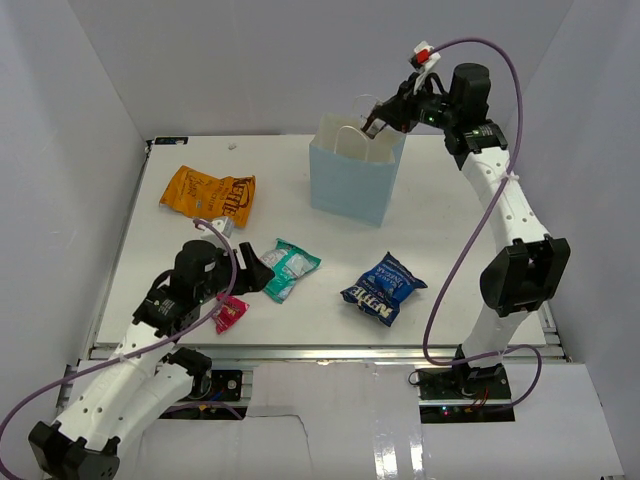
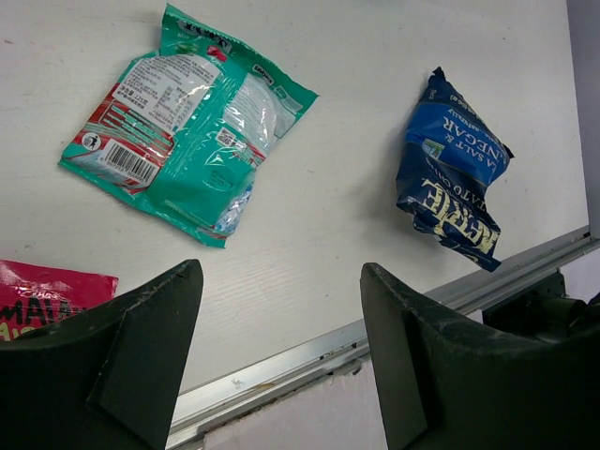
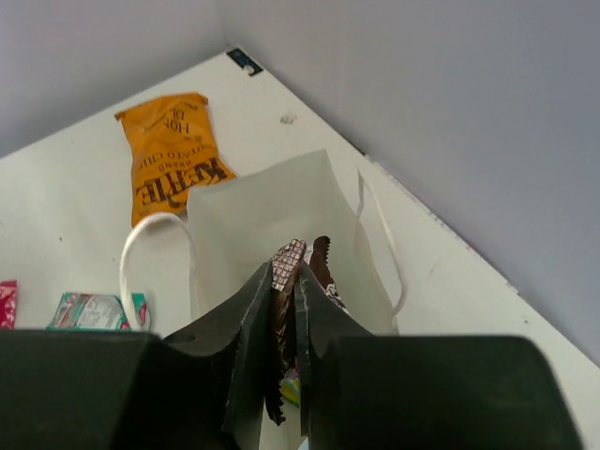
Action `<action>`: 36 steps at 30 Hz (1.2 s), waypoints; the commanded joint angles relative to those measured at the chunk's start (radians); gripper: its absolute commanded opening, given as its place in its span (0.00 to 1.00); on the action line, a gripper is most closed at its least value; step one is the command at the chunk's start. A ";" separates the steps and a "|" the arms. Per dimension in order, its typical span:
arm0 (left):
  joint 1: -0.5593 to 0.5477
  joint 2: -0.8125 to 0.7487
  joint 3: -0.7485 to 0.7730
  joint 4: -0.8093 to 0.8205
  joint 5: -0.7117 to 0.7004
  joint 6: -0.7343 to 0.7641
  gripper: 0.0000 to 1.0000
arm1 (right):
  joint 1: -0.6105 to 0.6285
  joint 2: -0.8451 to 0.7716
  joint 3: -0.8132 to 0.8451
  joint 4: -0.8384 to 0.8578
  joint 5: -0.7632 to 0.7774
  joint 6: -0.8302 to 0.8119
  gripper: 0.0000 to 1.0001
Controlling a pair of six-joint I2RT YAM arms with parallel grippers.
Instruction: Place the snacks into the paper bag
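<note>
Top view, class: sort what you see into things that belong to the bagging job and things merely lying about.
Belongs to the job:
paper bag, orange chip bag, teal-white pouch, blue chip bag, pink wrapper, brown bar in the right gripper.

Just there:
table, metal rail at its near edge.

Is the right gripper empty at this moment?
No, the right gripper is shut on a brown bar, held over the open paper bag.
</note>
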 commanded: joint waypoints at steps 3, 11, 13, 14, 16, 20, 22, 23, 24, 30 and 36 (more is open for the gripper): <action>-0.003 0.030 0.037 -0.006 -0.080 -0.002 0.79 | 0.014 -0.029 -0.060 -0.049 0.039 -0.104 0.37; -0.003 0.136 0.020 -0.189 -0.393 -0.381 0.81 | -0.038 -0.098 -0.094 -0.086 0.007 -0.076 0.76; -0.003 0.170 0.028 -0.282 -0.464 -0.652 0.80 | -0.088 -0.138 -0.134 -0.096 -0.067 -0.071 0.81; -0.003 0.199 0.026 -0.344 -0.464 -0.719 0.80 | -0.107 -0.170 -0.157 -0.103 -0.087 -0.070 0.81; -0.002 0.233 0.026 -0.411 -0.444 -0.913 0.79 | -0.153 -0.207 -0.212 -0.116 -0.116 -0.081 0.81; 0.007 0.349 0.032 -0.500 -0.431 -1.028 0.79 | -0.229 -0.318 -0.413 -0.164 -0.129 -0.152 0.83; 0.023 0.395 0.046 -0.533 -0.444 -1.024 0.81 | -0.246 -0.350 -0.477 -0.173 -0.136 -0.171 0.83; 0.032 0.415 0.054 -0.541 -0.465 -1.015 0.81 | -0.253 -0.377 -0.507 -0.178 -0.136 -0.179 0.83; 0.049 0.456 0.071 -0.549 -0.477 -0.999 0.82 | -0.262 -0.390 -0.557 -0.185 -0.139 -0.192 0.83; 0.134 0.590 0.097 -0.541 -0.533 -0.841 0.85 | -0.271 -0.450 -0.677 -0.211 -0.156 -0.208 0.83; 0.204 0.674 0.095 -0.348 -0.465 -0.611 0.82 | -0.271 -0.471 -0.694 -0.224 -0.171 -0.216 0.83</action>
